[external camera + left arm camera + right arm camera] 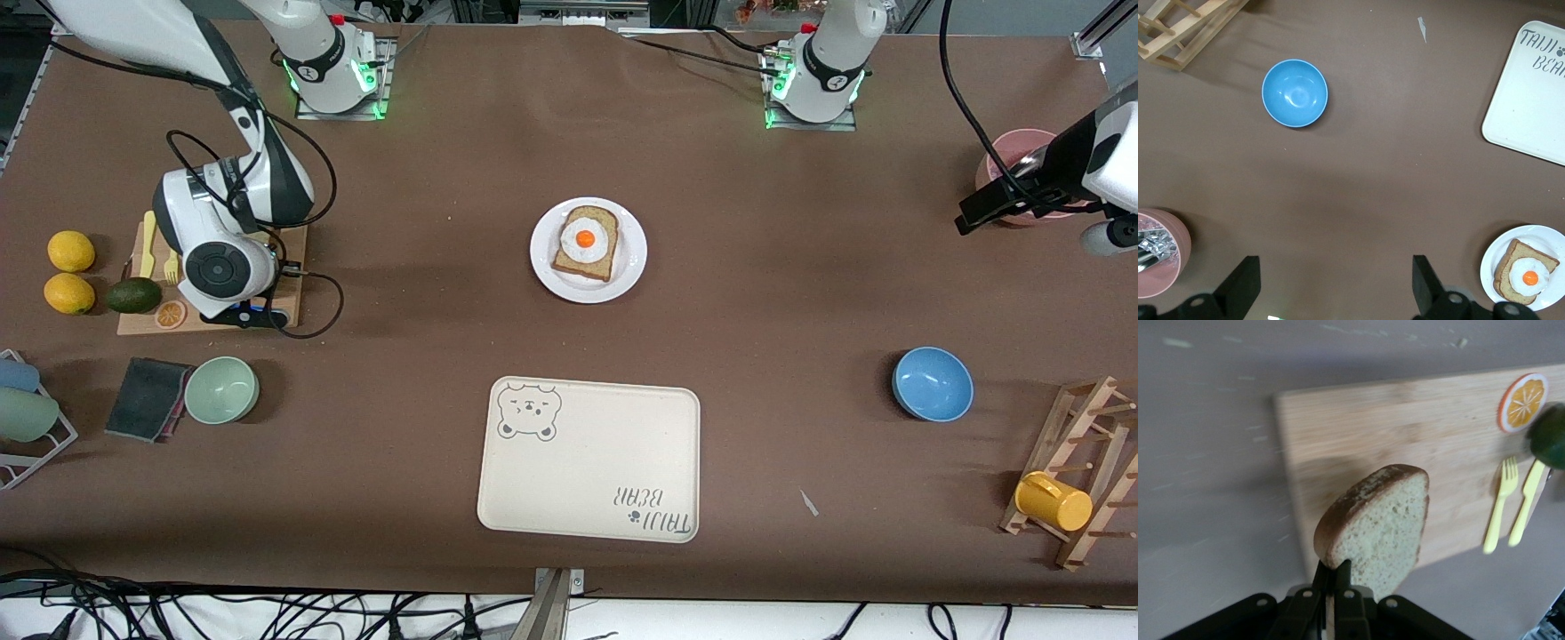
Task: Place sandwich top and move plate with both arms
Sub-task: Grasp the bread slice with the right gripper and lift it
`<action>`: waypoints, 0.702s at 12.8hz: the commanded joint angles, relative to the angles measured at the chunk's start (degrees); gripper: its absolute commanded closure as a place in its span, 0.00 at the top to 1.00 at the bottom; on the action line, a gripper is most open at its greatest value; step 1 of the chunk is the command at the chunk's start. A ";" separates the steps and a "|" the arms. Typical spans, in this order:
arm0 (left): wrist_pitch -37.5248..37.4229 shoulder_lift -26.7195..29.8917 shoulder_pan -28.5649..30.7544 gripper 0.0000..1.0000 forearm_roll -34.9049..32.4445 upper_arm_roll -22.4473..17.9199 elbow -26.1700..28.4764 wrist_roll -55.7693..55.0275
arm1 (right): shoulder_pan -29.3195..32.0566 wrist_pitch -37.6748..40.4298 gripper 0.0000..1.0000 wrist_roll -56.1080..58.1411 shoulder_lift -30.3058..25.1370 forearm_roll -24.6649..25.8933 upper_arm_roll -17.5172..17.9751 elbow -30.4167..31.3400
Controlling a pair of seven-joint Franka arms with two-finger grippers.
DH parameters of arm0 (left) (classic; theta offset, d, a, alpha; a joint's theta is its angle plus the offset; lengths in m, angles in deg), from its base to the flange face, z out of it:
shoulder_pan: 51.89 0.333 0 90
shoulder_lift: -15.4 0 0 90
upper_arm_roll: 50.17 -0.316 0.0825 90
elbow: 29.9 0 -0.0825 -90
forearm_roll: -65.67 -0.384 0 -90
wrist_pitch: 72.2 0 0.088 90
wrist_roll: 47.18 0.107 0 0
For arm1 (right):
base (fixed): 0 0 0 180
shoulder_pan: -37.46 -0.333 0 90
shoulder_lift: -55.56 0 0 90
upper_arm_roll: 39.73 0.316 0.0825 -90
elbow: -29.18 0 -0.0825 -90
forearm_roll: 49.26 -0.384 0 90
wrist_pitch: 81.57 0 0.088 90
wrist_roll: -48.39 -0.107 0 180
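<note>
Mid-left of front view, right gripper (1335, 583) clamped on bread slice (1378, 520) over board (1418, 453), edge-gripped for laying flat. Left gripper (1335, 283) apart, waiting far right.

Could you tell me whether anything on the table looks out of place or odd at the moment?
One small thing: a pale scrap lies loose on the bare table, between the tray and the wooden rack, looking like litter. Otherwise nothing is spilled or tipped; the egg slice sits squarely on the plate.
</note>
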 commanded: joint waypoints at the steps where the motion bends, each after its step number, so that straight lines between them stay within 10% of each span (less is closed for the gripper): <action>1: -1.12 0.31 0.00 1.00 -1.81 0.28 -0.73 -0.56 | -1.44 9.70 0.00 -0.56 2.28 -5.07 6.07 -11.62; 9: -1.12 0.31 0.00 1.00 -1.81 0.11 -0.82 -0.56 | -21.82 12.89 0.00 -11.45 12.83 -14.66 6.62 -34.68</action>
